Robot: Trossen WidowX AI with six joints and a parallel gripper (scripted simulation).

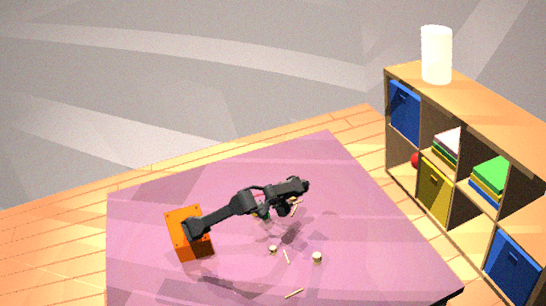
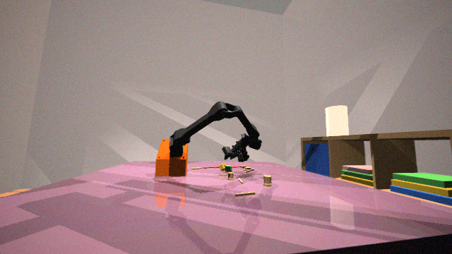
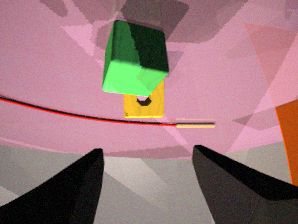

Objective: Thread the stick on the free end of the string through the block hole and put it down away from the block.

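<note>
Black fingers stand apart with nothing between them, released and partly spread; the gripper (image 1: 274, 212) (image 2: 233, 155) (image 3: 148, 155) hangs above the table (image 1: 364, 265) (image 2: 106, 219) (image 3: 215, 75). Beyond the tips in the wrist view lies the stick (image 2: 196, 168) (image 3: 196, 125), flat on the table at the end of the red string (image 2: 210, 167) (image 3: 90, 118). Past it sits the yellow block (image 1: 255, 215) (image 2: 222, 166) (image 3: 131, 107), its hole showing and unthreaded, with the green cube (image 1: 266, 216) (image 2: 228, 168) (image 3: 134, 77) overlapping it in that view.

The step in hand, I judge, is reaching the stick. Best to centre it between the fingers, go down slowly, and grip it firmly near the string, leaving the bare tip free to enter the hole. Closing on the string alone would let the stick swing; coming in low past the cube could knock it into the block.

Sunlit patches and shadows cross the glossy pink table, so thin things are best judged by their edges. Two loose sticks (image 1: 294, 293) (image 2: 245, 193) and two small drums (image 1: 317, 257) (image 2: 267, 180) lie apart from the block. Farther out stand the orange base (image 1: 177, 228) (image 2: 162, 168) (image 3: 289, 135), the shelf (image 1: 516, 117) (image 2: 395, 135) and the white lamp (image 1: 437, 54) (image 2: 337, 121), against grey walls.
</note>
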